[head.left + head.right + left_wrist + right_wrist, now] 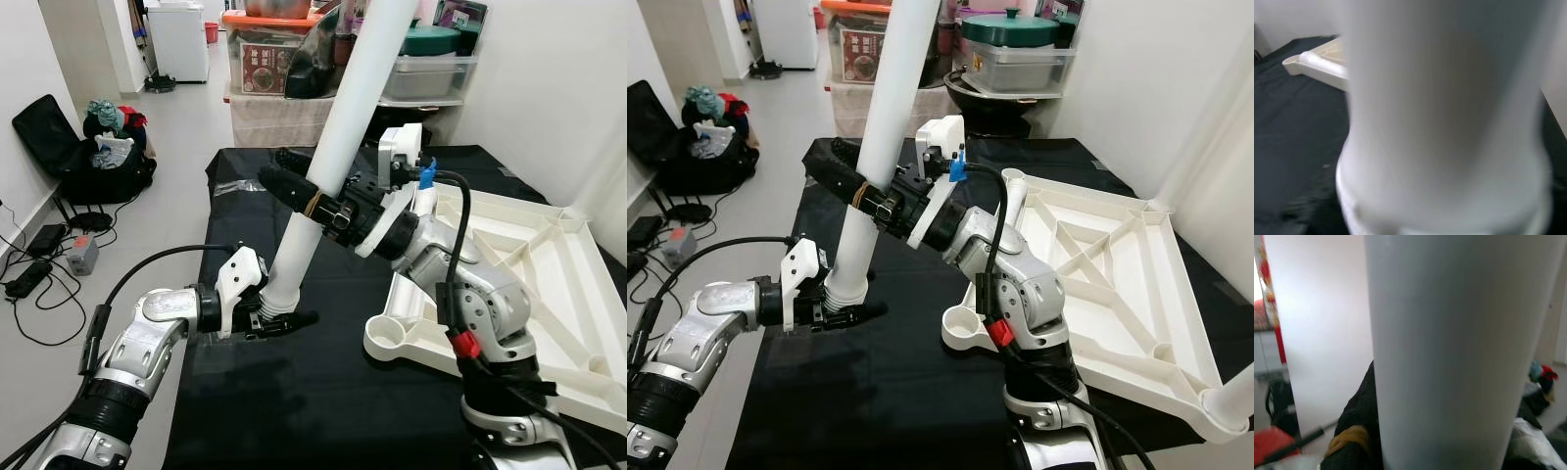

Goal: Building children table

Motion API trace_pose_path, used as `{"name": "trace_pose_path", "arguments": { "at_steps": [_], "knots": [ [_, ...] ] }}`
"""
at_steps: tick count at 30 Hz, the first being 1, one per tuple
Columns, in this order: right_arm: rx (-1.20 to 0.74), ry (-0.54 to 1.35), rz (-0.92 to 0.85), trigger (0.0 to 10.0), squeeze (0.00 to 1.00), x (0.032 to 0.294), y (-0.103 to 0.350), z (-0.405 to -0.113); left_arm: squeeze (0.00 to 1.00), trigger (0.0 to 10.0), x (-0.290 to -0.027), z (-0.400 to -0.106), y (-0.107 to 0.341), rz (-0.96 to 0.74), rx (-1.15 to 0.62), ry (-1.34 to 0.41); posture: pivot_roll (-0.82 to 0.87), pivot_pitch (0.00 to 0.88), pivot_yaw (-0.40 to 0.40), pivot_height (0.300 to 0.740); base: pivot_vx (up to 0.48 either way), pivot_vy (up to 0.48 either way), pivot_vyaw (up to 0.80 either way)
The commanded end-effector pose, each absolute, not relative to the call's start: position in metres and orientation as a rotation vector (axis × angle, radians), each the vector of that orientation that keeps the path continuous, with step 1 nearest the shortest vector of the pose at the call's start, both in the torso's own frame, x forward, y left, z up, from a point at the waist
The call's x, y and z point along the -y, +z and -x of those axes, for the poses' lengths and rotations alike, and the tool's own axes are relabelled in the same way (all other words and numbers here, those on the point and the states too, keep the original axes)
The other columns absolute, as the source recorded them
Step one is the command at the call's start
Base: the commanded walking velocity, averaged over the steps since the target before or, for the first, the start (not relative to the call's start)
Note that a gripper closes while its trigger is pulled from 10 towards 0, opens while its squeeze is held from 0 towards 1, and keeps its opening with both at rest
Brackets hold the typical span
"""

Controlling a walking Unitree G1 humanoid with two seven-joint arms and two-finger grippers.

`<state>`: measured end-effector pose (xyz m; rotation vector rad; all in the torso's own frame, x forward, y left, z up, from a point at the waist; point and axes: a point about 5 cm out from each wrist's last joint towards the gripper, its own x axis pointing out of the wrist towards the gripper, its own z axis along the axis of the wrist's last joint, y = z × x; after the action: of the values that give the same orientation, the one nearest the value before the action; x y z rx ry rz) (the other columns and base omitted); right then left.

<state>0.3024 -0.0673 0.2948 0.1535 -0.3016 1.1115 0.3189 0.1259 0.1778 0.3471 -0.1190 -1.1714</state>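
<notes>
right claw (294,196) and left claw (279,318) clamp the white table leg (338,147); next, seat it in the upturned table's corner socket (392,333).

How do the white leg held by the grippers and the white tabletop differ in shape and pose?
The leg is a round tube, standing tilted; the tabletop is a flat ribbed panel, lying upside down on the black cloth. The left gripper and right gripper hold the leg; nothing holds the tabletop. Both are white plastic.

A black-covered bench (323,392) carries a white upturned tabletop (529,264) on its right side. A white leg (323,176) stands tilted, its foot held above the cloth left of the tabletop.
</notes>
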Motion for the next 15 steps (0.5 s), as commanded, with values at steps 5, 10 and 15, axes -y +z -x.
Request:
{"name": "trace_pose_path", "arguments": {
  "at_steps": [5, 10, 15],
  "knots": [
    [0.271, 1.057, -0.139, 0.0, 0.00, 0.071, 0.288, -0.307, 1.00, 10.0, -0.120, -0.317, 0.185, -0.352, 0.156, -1.213, 0.04, 0.000, -0.055, 0.740, 0.000, 0.000, 0.00],
    [0.264, 0.984, -0.099, 0.0, 0.00, 0.081, 0.289, -0.317, 1.00, 10.0, -0.120, -0.316, 0.188, -0.335, 0.174, -1.209, 0.05, 0.000, -0.056, 0.740, 0.000, 0.000, 0.00],
    [0.270, 0.819, -0.027, 0.0, 0.00, 0.111, 0.297, -0.336, 1.00, 10.0, -0.125, -0.319, 0.184, -0.352, 0.155, -1.150, 0.04, 0.000, -0.058, 0.740, 0.000, 0.000, 0.00]
  ]
}}
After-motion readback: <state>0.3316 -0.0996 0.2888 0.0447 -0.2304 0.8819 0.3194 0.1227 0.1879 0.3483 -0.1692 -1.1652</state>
